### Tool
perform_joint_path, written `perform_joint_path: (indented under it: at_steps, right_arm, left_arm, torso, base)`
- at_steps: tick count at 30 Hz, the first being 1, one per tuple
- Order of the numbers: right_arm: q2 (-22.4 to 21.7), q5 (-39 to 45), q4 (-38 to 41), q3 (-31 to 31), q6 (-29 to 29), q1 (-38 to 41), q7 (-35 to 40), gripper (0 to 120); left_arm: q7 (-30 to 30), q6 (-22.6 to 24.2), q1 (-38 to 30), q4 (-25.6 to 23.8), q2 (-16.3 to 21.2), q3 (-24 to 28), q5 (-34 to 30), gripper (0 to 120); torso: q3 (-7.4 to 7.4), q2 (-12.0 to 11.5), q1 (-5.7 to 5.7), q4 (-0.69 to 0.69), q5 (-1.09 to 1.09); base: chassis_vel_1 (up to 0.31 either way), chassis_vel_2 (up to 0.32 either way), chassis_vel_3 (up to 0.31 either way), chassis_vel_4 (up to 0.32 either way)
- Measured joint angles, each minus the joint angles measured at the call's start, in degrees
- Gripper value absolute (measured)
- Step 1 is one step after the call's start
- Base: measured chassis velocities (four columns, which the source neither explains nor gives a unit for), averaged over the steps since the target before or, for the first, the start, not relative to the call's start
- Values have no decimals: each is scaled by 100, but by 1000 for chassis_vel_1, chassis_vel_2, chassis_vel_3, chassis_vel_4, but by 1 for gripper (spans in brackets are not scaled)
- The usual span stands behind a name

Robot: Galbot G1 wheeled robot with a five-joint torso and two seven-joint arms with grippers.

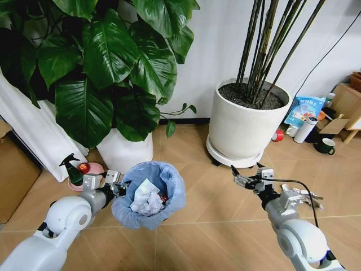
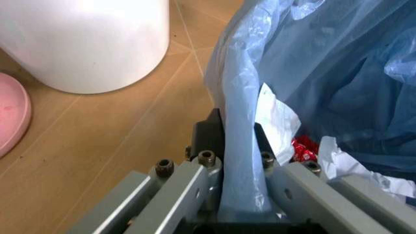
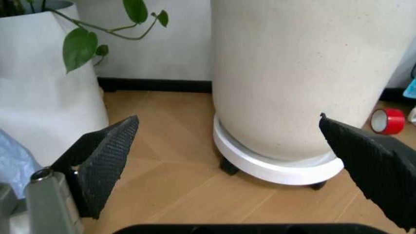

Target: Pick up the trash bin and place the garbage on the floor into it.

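Sitting low at the middle of the head view, the trash bin [image 1: 149,195] is a small round tub lined with a crinkled, glossy light-blue plastic bag, over tan wood-grain floor [image 1: 192,226]. Inside lie crumpled white paper [image 1: 145,199] and a bit of shiny red wrapper [image 2: 303,148]. The left claw [image 1: 117,184] pinches the bin's rim and bag between its metal fingers. Just behind stands a smooth white plant pot [image 1: 125,151] with broad glossy leaves. The right claw [image 1: 243,174] hovers spread wide, its black textured pads [image 3: 107,158] apart, facing the speckled cream round planter [image 1: 245,127] on its wheeled base.
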Motion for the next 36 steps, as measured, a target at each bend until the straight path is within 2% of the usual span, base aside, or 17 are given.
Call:
perform_joint_path:
  at_steps: [9,20,21,29,31,34,36]
  right_arm:
    - [67,-3,-4,66,31,-42,-2,100]
    - [110,-18,5,150,90,-155,-40,100]
    - [107,-18,4,157,91,-160,-43,100]
    - [96,-15,-11,167,138,-191,-57,100]
    - [93,-5,-35,159,151,-192,-58,100]
    - [83,-2,-67,158,166,-192,-58,100]
    - [79,2,-104,158,183,-190,-58,100]
  left_arm:
    - [38,0,47,-56,46,-24,3,0]
    - [42,0,110,-119,27,-4,22,0]
    - [41,0,115,-126,27,-4,25,0]
    - [22,0,190,-162,-13,1,60,0]
    - [17,0,219,-181,-16,0,76,0]
    - [15,0,234,-191,-17,-3,79,0]
    - [14,0,237,-201,-17,-6,80,0]
  torso:
    - [0,0,0,-1,1]
    - [1,0,0,-1,-1]
    - [0,0,0,-1,5]
    - [0,0,0,0,-3]
    - [0,0,0,0,5]
    - [0,0,0,1,-2]
    - [1,0,0,1,3]
  base:
    - [-93,-100,112,90]
    - [-206,-205,200,208]
    - [-202,-189,203,191]
    - [-197,-207,194,190]
    - [-208,-200,205,216]
    - [-228,-218,225,233]
    - [-212,-217,220,209]
